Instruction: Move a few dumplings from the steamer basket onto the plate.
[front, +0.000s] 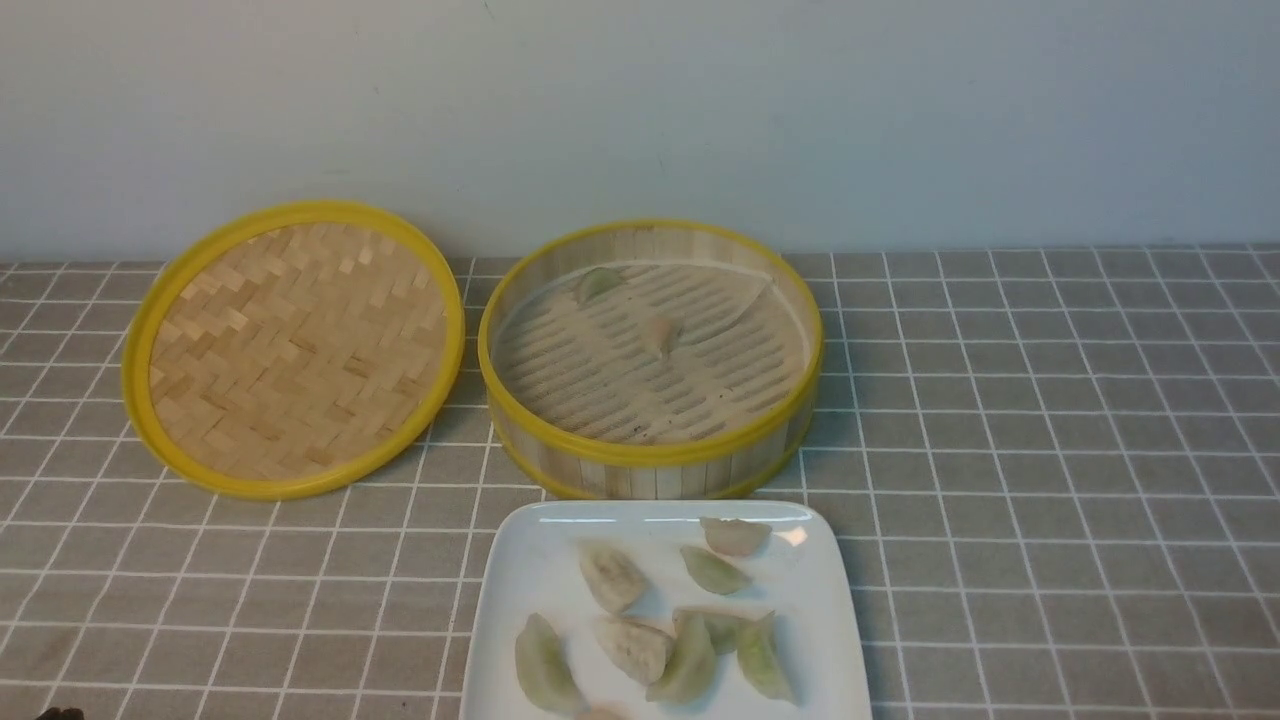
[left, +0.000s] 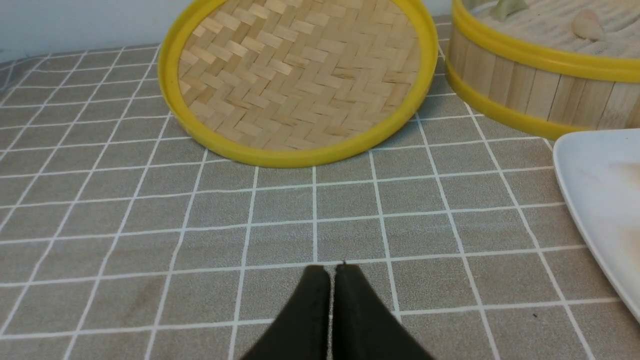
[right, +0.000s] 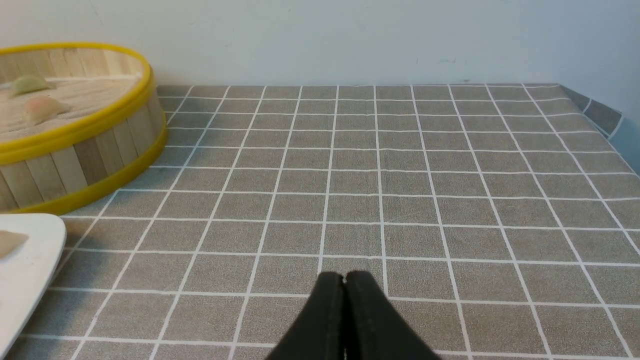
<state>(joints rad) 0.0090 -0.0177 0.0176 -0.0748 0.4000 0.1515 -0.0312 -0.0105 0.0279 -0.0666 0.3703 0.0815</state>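
The steamer basket (front: 650, 455) stands mid-table and holds two dumplings, a pale green one (front: 598, 284) at the back and an off-white one (front: 661, 333) near the middle. The white plate (front: 540, 545) lies in front of it with several dumplings (front: 613, 577) on it. My left gripper (left: 332, 268) is shut and empty, low over the cloth in front of the lid, left of the plate (left: 595, 195). My right gripper (right: 344, 274) is shut and empty over bare cloth, to the right of the steamer basket (right: 90, 160) and the plate (right: 30, 260). Neither gripper shows in the front view.
The flat woven lid (front: 293, 345) with a yellow rim leans tilted to the left of the steamer basket, also seen in the left wrist view (left: 300, 80). A grey checked cloth (front: 1050, 450) covers the table. A pale wall stands behind. The table's far right corner (right: 600, 112) shows.
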